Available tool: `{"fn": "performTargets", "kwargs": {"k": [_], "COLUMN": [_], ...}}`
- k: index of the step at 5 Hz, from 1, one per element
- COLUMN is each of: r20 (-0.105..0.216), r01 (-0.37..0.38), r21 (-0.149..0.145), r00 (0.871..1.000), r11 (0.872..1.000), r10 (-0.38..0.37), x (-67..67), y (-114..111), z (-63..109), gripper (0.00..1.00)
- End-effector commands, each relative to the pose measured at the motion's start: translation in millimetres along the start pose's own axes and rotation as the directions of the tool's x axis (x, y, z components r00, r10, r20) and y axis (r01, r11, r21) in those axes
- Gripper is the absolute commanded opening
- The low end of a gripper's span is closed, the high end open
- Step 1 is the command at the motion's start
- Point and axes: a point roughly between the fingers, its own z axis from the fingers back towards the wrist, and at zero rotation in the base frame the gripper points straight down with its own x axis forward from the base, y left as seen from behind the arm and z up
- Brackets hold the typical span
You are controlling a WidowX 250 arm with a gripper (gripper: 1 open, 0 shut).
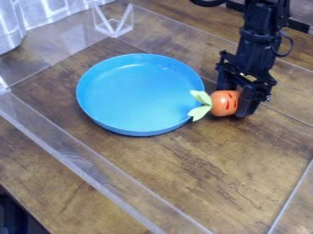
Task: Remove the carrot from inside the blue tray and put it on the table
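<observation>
The small orange carrot (221, 102) with its light green top (199, 106) hangs between the black fingers of my gripper (232, 101), which points straight down and is shut on it. It sits just right of the blue tray (128, 91), its leaves over the tray's right rim, low above the dark wood table (221, 174). Whether the carrot touches the table I cannot tell. The tray holds nothing.
A clear plastic cover lies over the tabletop, with raised clear edges along the left and front. A clear triangular stand (113, 18) is at the back left, beyond the tray. Bare table lies right of and in front of the tray.
</observation>
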Motion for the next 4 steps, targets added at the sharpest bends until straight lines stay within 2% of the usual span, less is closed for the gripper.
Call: {"fn": "performTargets", "kwargs": {"k": [1,4], "r20": [0.081,0.121], "r01": [0.008,-0.027], "r21": [0.017,0.011], "r00": [0.997,0.992], "r11": [1.0,1.0], "r10": [-0.01,0.025], "x": [3.2,-8.2], "y": [-6,-4], "z": [31.2,52.5], "gripper": [1.0,1.0]}}
